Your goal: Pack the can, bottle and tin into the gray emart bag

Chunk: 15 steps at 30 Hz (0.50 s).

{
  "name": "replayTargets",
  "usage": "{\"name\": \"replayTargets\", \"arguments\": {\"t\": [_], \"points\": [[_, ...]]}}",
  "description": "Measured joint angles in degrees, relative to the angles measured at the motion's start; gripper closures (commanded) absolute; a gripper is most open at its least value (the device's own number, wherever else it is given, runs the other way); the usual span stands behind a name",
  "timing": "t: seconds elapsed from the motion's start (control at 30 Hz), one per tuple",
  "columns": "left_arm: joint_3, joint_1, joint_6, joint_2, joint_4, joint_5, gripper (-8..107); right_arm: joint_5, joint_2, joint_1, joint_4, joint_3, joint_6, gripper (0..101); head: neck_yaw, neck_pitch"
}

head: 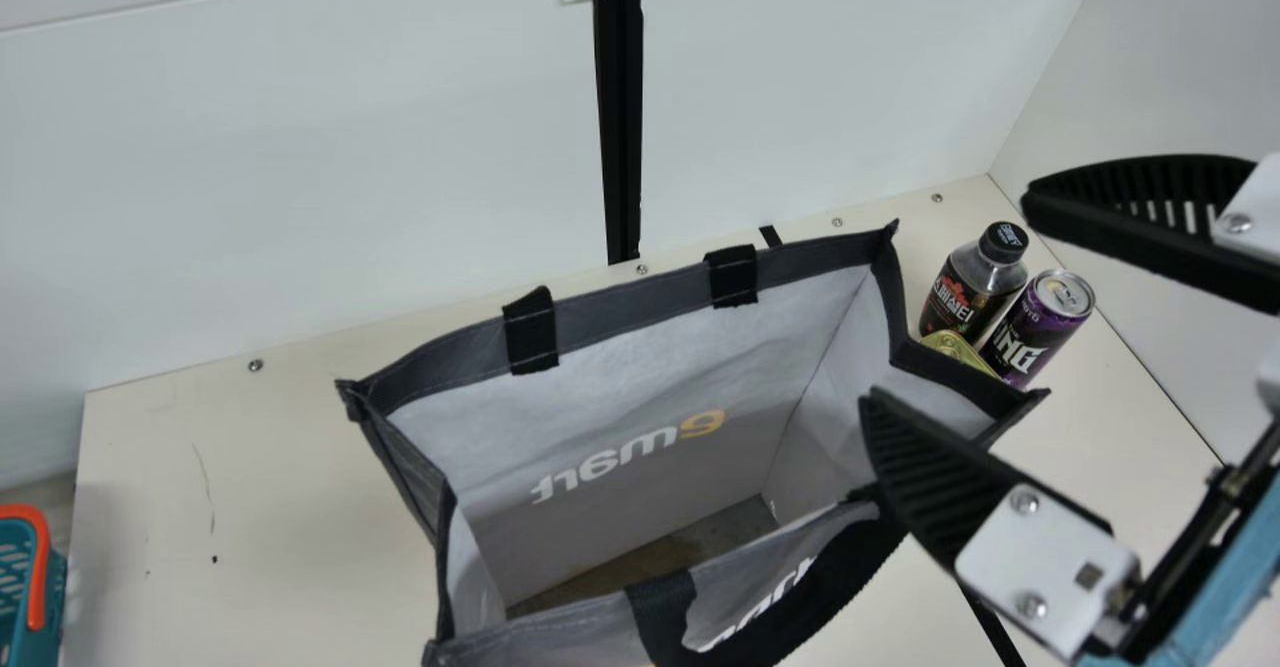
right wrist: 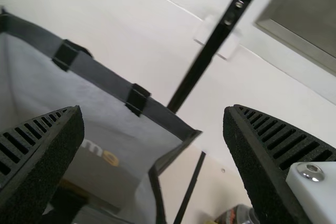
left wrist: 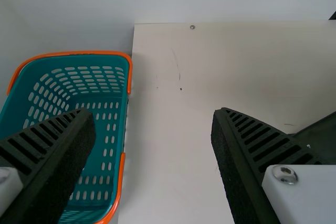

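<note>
The gray emart bag [head: 630,292] stands upright with its mouth open and only its bottom panel showing inside. Just right of it stand the bottle [head: 975,282], the purple can [head: 1038,327] and, partly hidden by the bag's rim, the gold tin [head: 957,349]. My right gripper [head: 950,302] is spread wide above that group and the bag's right edge, nothing between its fingers. In the right wrist view that gripper [right wrist: 153,163] has the bag [right wrist: 105,82] and part of the bottle [right wrist: 239,214] beyond it. My left gripper [left wrist: 153,166] is open and empty over the table's left part.
A teal basket with orange handles [left wrist: 113,124] sits beside the left edge of the table [left wrist: 168,129]. A white wall [head: 300,167] with a black vertical post [head: 622,107] rises behind the bag; another wall borders the right.
</note>
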Motion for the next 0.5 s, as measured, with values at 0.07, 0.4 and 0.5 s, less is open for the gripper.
{"name": "replayTargets", "arguments": {"t": [0.07, 0.4, 0.5], "points": [[0.00, 0.00, 0.00, 0.00, 0.00, 0.00, 9, 0.02, 0.29, -1.79, -0.59, -0.32, 1.13, 10, -0.09, 0.00], [0.00, 0.00, 0.00, 0.00, 0.00, 0.00, 9, 0.00, 2.00, -10.66, -1.45, -0.67, 5.36, 10, 0.00, 0.00], [0.00, 0.00, 0.00, 0.00, 0.00, 0.00, 9, 0.00, 2.69, -13.55, -0.62, -0.62, 6.36, 10, -0.09, 0.00]]}}
